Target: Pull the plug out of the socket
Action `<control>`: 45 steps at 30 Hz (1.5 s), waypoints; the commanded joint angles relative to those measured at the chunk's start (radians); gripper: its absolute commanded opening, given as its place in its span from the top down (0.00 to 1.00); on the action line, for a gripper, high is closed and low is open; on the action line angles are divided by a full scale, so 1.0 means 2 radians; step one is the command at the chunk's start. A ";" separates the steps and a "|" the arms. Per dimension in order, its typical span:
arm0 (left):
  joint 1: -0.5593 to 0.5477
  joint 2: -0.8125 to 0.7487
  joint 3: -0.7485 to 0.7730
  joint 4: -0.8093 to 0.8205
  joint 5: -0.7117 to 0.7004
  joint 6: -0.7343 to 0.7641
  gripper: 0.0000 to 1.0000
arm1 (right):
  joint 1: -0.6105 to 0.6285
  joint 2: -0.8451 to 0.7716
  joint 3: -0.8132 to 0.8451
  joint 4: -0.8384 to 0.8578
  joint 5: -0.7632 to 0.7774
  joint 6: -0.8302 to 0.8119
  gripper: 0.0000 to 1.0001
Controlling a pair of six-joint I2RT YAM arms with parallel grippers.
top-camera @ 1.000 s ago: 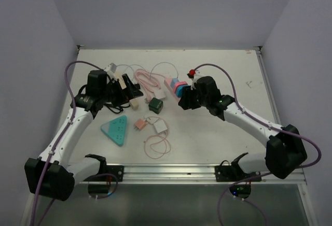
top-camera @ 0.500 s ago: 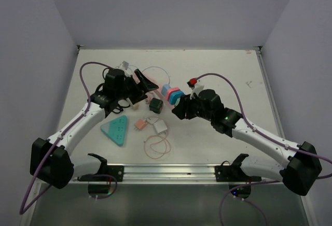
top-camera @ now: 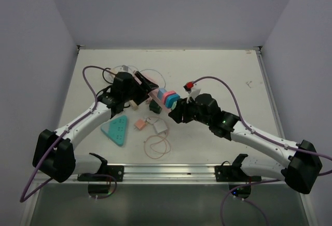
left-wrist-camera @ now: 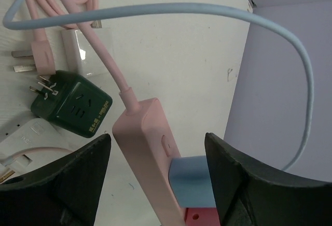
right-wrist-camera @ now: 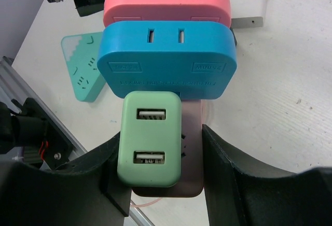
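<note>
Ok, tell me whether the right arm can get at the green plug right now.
Likely yes: the green plug sits between the right hand's fingers, at the end of the pink strip, nothing covering it. Whether they already press it is unclear.

A small pink adapter (top-camera: 139, 124) sits between teal strip (top-camera: 116, 129) and white charger (top-camera: 161, 127).

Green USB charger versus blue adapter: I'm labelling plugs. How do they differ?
The green USB charger is narrow, with two USB ports; the blue adapter is wider, with two slots. The green USB charger sits between the fingers of the right gripper; the blue adapter lies beyond them. Both are plugged into the pink power strip.
</note>
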 commanded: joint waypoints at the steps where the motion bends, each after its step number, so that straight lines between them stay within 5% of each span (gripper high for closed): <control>1: -0.002 0.002 -0.017 0.040 -0.029 -0.029 0.24 | 0.009 -0.029 0.003 0.081 -0.006 0.005 1.00; 12: -0.005 0.029 -0.029 0.069 0.002 -0.044 0.32 | 0.010 -0.033 -0.001 0.090 -0.009 0.000 1.00; 15: -0.006 0.034 -0.029 0.099 0.015 -0.044 0.44 | 0.010 -0.030 -0.006 0.097 -0.016 0.002 1.00; 23: -0.006 0.021 -0.019 0.112 0.023 -0.021 0.95 | 0.011 -0.040 -0.041 0.089 -0.016 0.010 0.99; 26: -0.006 0.013 -0.011 0.114 0.012 0.012 1.00 | 0.011 -0.043 -0.048 0.079 -0.030 0.014 0.68; 27: -0.006 0.011 -0.008 0.114 0.009 0.024 1.00 | 0.010 -0.044 -0.047 0.063 -0.033 0.014 0.46; 30: -0.006 0.005 0.006 0.115 0.008 0.097 1.00 | 0.011 -0.053 -0.038 0.026 -0.039 0.016 0.19; 33: -0.006 -0.006 0.015 0.118 0.010 0.140 1.00 | 0.010 -0.059 -0.014 -0.026 -0.046 0.007 0.05; 45: -0.006 -0.045 0.031 0.123 0.086 0.253 1.00 | 0.009 -0.017 0.080 -0.088 0.010 -0.019 0.06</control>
